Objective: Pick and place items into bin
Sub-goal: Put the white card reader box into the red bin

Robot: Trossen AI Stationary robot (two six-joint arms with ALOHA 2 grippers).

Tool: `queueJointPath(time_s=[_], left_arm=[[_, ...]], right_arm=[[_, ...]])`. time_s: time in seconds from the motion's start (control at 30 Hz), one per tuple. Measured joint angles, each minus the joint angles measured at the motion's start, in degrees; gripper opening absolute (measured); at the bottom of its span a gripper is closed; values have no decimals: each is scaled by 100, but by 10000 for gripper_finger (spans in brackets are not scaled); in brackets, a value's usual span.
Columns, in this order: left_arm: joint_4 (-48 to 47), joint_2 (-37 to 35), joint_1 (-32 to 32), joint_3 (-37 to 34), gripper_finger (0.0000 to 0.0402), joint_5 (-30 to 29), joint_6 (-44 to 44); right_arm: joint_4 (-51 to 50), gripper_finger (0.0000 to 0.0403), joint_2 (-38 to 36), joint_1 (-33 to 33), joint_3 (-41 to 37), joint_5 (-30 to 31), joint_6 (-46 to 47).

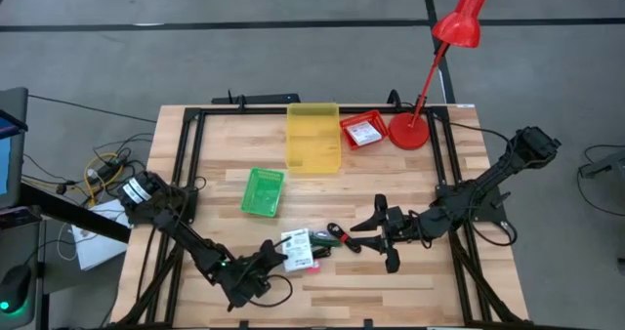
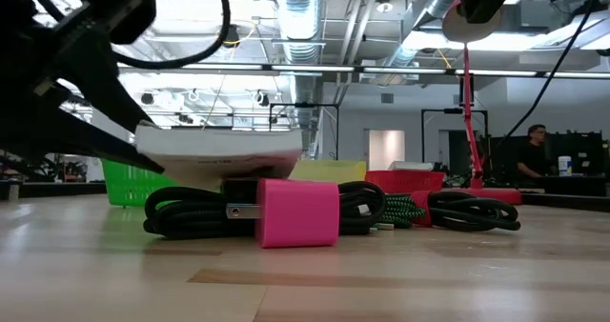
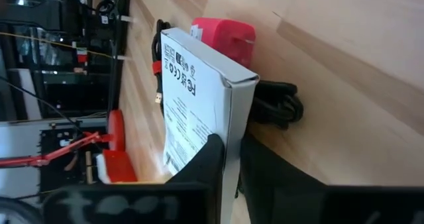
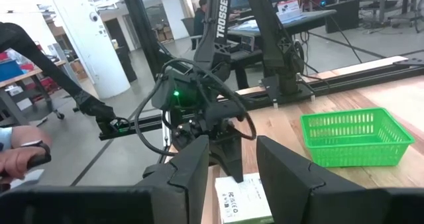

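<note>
A flat white packet (image 1: 296,249) with dark print lies in a small pile near the table's near edge. With it are a pink charger block (image 2: 297,212) and coiled black cables (image 2: 191,211). A green-black braided cable (image 2: 400,208) lies behind them. My left gripper (image 1: 266,268) comes from the near left and is shut on the packet. My right gripper (image 1: 376,235) stands open just right of the pile, pointing left at it. In the right wrist view the packet (image 4: 242,199) shows low between its spread fingers. My left gripper pinches the white packet at its near-left end (image 3: 218,134). One finger (image 3: 205,164) lies on the printed face and the other (image 3: 271,181) on the opposite face. The fingers come in nearly level from the table's near left. The packet lies flat, its far end (image 2: 267,160) over the cables.
A green basket (image 1: 262,191) sits left of centre, with a yellow bin (image 1: 312,135) behind it. A red tray (image 1: 363,130) and a red desk lamp (image 1: 410,130) stand at the far right. A person's hand (image 4: 20,156) shows beyond the table.
</note>
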Motion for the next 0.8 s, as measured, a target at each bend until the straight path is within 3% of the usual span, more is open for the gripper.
queueJointPath(time_s=[0.27, 0.43, 0.67, 0.8], left_arm=[[86, 0, -118, -2, 16, -491, 114], [411, 0, -188, -2, 17, -998, 671], [1406, 0, -189, -2, 16, -1323, 1780], [2017, 0, -151, 0, 18, -1437, 2491]], right_arm=[[-2, 120, 0, -13, 0, 2, -2], [-23, 120, 0, -20, 0, 116, 45], [-173, 120, -2, -248, 0, 436, 1073], [-424, 120, -2, -486, 0, 413, 2415]])
